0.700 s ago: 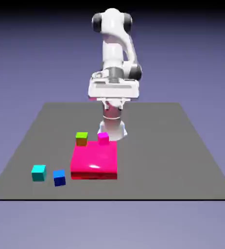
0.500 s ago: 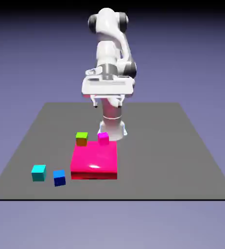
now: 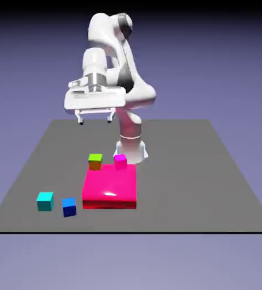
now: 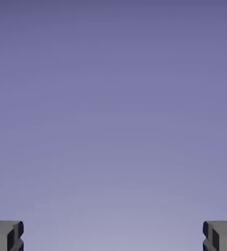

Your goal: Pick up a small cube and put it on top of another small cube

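hand: fingers wide apart, holding nothing, high above the worktop | cyan cube: on worktop near the exterior view's left, just beside dark blue cube | flat pink-red block: mid-worktop, magenta cube at its far edge | hand view: only blue-violet backdrop between fingertips

Exterior view: I look down from above and across the grey table, far enough back to take in the whole arm and every block.
Hand view: I ride on the hand, looking along the gripper — only plain blue-violet backdrop ahead, finger tips at the bottom corners.
Shared: just the gripper and backdrop — no table.
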Motion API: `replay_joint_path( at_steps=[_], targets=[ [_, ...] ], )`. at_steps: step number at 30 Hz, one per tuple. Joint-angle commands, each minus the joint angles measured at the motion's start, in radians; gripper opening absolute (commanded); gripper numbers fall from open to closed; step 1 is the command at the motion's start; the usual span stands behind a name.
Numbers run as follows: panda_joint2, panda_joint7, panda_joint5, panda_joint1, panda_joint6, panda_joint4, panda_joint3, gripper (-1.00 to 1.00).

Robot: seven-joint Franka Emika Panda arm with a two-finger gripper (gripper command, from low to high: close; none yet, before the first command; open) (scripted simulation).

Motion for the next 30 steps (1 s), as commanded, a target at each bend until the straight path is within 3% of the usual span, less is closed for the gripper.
replay_joint_path(
  at_steps=[1, 30],
  targets=[
    [-0.002, -0.005, -0.014, 0.020, 0.001, 0.006, -0.036, 0.00],
    [-0.052, -0.142, -0.423, 0.593, 0.029, 0.174, -1.087, 0.00]
  ],
)
